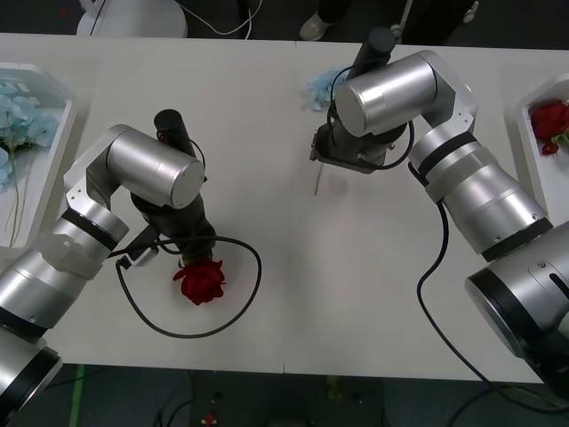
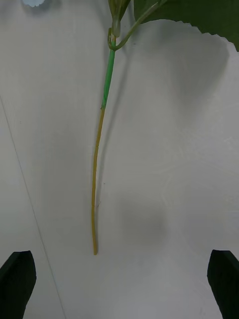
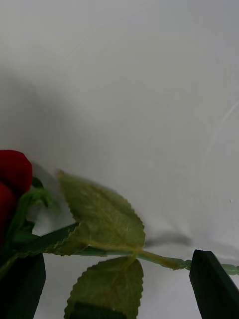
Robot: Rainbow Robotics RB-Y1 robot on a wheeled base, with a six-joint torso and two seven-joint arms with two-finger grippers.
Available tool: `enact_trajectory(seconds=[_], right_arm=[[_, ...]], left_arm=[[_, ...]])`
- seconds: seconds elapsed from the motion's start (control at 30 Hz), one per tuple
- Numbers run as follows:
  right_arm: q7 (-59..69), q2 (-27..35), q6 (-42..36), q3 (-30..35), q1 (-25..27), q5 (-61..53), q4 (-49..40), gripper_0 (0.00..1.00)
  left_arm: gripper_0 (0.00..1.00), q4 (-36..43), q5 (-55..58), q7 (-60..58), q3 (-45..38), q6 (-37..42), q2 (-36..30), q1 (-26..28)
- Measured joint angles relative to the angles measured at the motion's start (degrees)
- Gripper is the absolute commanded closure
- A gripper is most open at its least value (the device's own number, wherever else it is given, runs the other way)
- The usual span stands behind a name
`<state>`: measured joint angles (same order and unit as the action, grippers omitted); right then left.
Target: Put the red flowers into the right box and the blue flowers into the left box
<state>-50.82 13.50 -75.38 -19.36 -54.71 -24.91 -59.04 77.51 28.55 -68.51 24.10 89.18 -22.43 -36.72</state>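
Note:
A red flower (image 1: 203,280) lies on the white table near its front edge, under my left arm. In the left wrist view its bloom (image 3: 12,174) is at the left edge, and its leaves (image 3: 104,224) and part of its thin stem (image 3: 159,259) lie between the black fingers of my left gripper (image 3: 114,264), which is open over the stem, with the stem running from one finger to the other. A blue flower (image 1: 318,87) lies at the table's far middle, partly hidden by my right arm. Its yellow-green stem (image 2: 97,174) lies flat on the table ahead of my right gripper (image 2: 119,264), which is open and holds nothing. The left box (image 1: 62,133) holds blue flowers (image 1: 18,116). The right box (image 1: 526,111) holds red flowers (image 1: 549,120).
A black cable (image 1: 240,302) loops from my left arm over the table around the rose. A seam (image 1: 293,213) runs front to back across the white table. People's feet and a white stand base (image 1: 133,18) are beyond the far edge.

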Motion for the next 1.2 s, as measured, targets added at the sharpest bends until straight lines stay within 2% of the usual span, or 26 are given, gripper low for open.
enact_trajectory(seconds=[0.27, 0.67, 0.73, 0.8, 0.87, 0.9, 1.2], right_arm=[[0.0, -2.1, 4.7, 0.0, 0.0, 1.2, 4.5, 0.0], [0.0, -5.3, 6.6, 0.1, -0.4, 2.9, 9.4, 0.0], [0.0, -5.4, 6.6, 0.1, -0.4, 2.9, 9.6, 0.0], [0.0, -5.6, 6.6, 0.1, -0.4, 2.9, 9.8, 0.0], [0.0, -5.8, 6.7, 0.1, -0.4, 3.1, 10.0, 0.0], [0.0, -5.9, 6.8, 0.1, -0.4, 3.2, 10.0, 0.0], [0.0, -6.6, 9.6, 0.1, -0.4, 3.7, 11.1, 0.0]], left_arm=[[0.16, 8.4, 0.3, 1.7, 0.0, 5.8, -1.6, 4.1], [0.13, 9.2, 0.3, 2.5, 0.0, 5.3, -3.7, 9.5], [0.27, 9.2, 0.3, 2.6, 0.0, 4.7, -3.7, 9.8], [0.73, 9.3, 0.2, 2.6, 0.0, 3.9, -3.7, 10.3], [0.97, 9.4, -0.1, 2.6, 0.0, 3.0, -3.7, 10.8], [1.0, 9.5, -0.3, 2.6, 0.0, 2.7, -3.7, 11.0], [1.0, 9.7, -0.5, 2.7, 0.0, 1.5, -3.9, 11.7]])
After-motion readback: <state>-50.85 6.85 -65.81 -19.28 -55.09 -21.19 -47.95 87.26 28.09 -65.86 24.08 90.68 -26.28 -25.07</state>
